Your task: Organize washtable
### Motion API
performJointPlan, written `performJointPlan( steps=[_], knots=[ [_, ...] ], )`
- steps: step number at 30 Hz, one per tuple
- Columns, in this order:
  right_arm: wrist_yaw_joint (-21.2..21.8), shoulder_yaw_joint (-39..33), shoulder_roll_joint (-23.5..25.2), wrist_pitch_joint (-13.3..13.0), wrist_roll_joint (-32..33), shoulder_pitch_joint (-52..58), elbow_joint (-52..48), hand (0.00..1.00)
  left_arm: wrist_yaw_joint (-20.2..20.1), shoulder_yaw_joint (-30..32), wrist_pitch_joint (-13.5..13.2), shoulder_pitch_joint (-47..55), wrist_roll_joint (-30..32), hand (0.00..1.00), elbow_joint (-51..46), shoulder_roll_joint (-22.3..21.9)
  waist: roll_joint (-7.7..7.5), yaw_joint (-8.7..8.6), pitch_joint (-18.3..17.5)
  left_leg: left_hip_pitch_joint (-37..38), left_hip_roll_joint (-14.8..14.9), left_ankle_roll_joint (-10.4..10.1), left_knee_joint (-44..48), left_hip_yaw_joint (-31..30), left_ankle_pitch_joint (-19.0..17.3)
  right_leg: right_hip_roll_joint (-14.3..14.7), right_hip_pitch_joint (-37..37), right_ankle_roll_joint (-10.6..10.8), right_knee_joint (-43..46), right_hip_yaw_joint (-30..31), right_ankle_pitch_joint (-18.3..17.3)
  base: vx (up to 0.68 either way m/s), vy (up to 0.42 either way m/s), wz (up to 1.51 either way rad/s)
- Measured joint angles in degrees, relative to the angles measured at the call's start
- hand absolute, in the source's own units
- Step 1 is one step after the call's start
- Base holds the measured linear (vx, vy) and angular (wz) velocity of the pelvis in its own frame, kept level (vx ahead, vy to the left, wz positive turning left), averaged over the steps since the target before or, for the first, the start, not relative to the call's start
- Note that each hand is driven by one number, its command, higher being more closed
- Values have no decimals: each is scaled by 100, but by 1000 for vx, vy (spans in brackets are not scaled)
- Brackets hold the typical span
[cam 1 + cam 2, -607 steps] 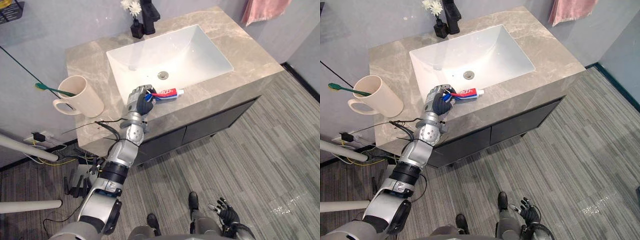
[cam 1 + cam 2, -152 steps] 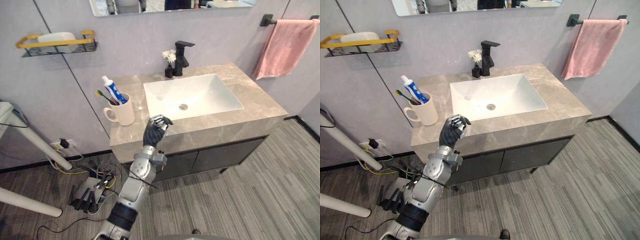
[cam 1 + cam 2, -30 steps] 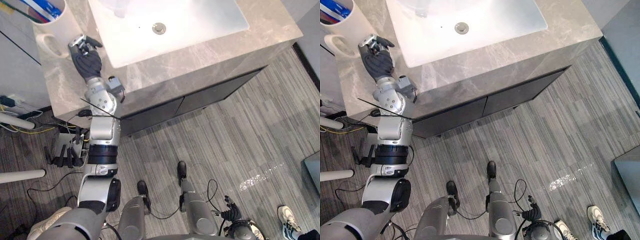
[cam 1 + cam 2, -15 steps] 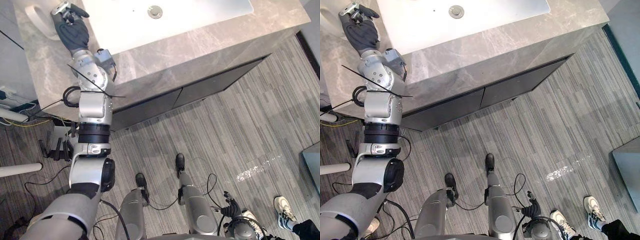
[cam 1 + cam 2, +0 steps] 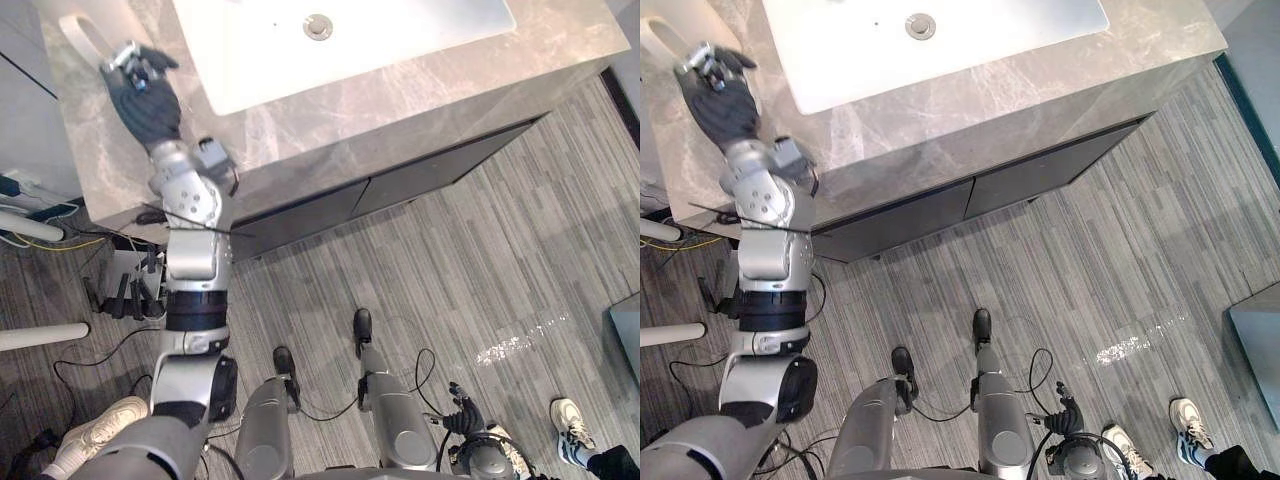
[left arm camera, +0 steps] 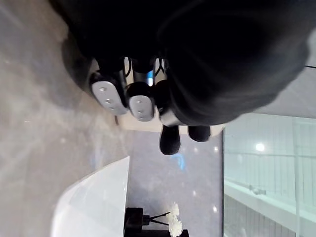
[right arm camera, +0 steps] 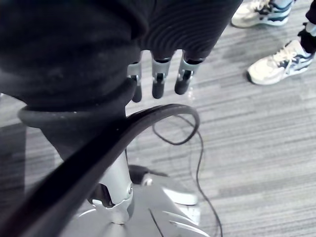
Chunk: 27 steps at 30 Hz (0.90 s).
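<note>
Fingers curled on nothing, our left hand hovers over the washtable beside the mug, seemingly done there; our right hand hangs loose-fingered, unneeded.

**Washstand tally**

On the surface, one white basin, one drain and one cream mug are counted. Two dark cabinet doors are seen below. Three light shoes are counted on the floor.

Veined grey-beige countertop — white basin, grey-striped floor.
</note>
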Motion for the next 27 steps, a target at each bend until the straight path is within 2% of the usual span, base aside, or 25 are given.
performJointPlan(
  steps=[4,9,23,27],
  knots=[
    [2,-14,-40,2,-2,1,46,0,-33,19,1,257,-3,100,-70,4,87,5,-65,18,-3,0,0,8,0,-2,16,10,0,10,7,0,0,0],
    [5,-13,-61,7,-3,24,45,0,-21,142,42,245,-14,100,50,25,124,-4,-117,15,7,0,18,30,0,1,9,30,0,23,21,0,0,0],
    [5,7,-41,-23,2,94,-156,0,112,181,283,-841,-8,100,628,730,89,-7,-139,-282,99,-17,262,14,-21,13,-176,35,1,7,100,-12,3,0],
    [5,8,-37,-23,4,98,-185,0,113,171,282,-1011,-9,100,655,801,75,-2,-148,-330,117,-18,300,5,-21,29,-207,21,1,7,113,-29,-5,-1]
  ],
)
